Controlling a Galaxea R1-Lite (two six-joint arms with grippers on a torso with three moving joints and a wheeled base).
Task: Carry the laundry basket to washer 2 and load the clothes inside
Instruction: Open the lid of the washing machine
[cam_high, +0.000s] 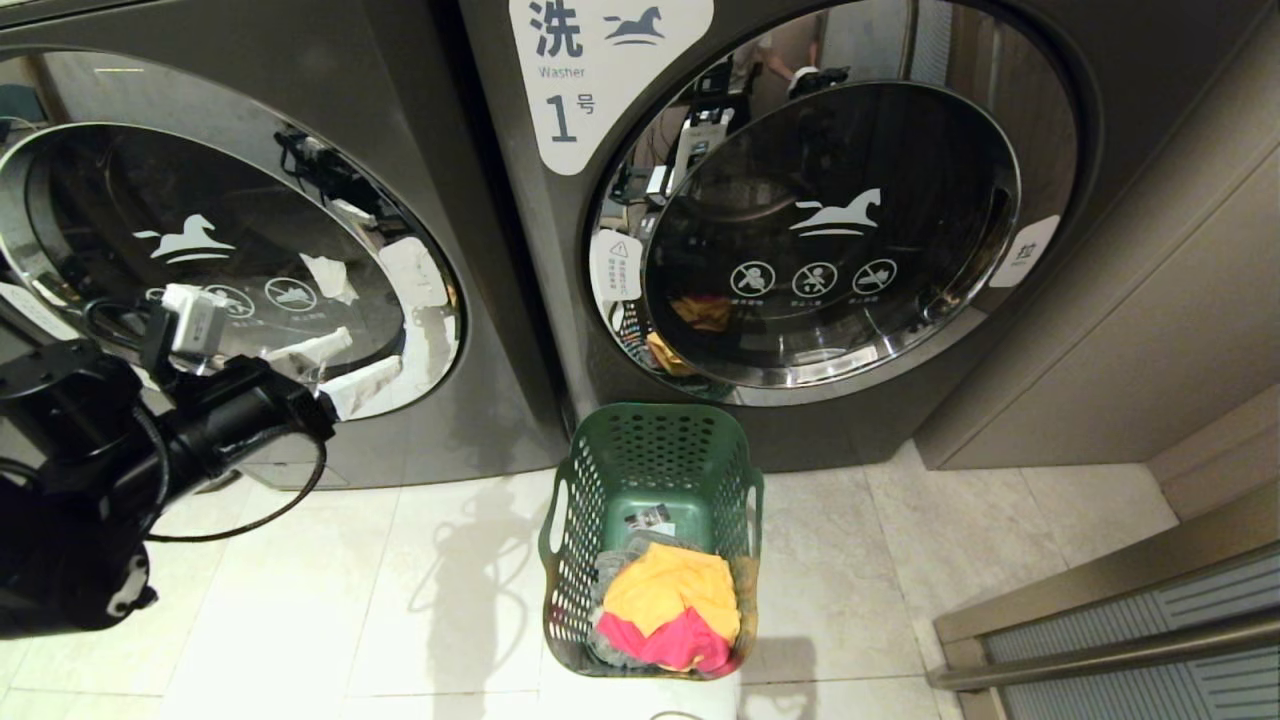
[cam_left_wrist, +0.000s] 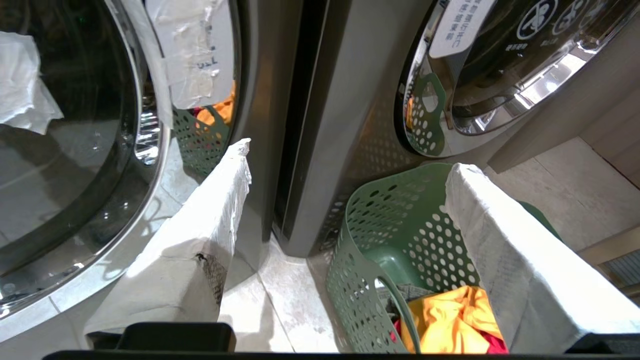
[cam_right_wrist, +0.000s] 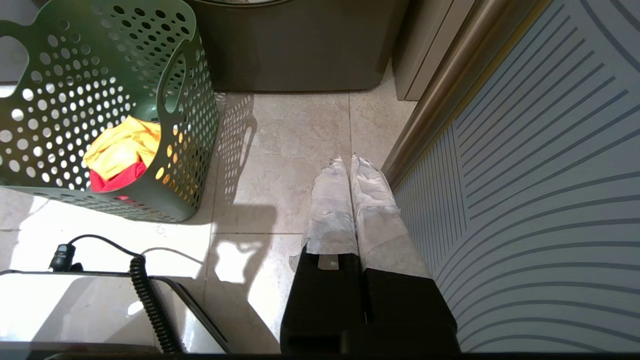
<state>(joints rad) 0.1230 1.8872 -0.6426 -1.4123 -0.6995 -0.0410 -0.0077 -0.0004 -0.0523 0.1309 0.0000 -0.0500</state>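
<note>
arm (cam_high: 215, 425): black, tubular, trailing a thin black cable
fingers (cam_left_wrist: 200, 235): wearing white cloth wraps
base (cam_right_wrist: 75, 310): glossy white, carrying a coiled black cord

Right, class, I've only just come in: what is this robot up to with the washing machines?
The laundry basket stands on the floor before the washer labelled 1, with yellow and pink clothes inside. The left pincer is open and raised in front of the neighbouring washer's closed door, holding nothing. The right pincer is shut, pointing at the floor beside the basket. Nothing has been loaded yet.
</note>
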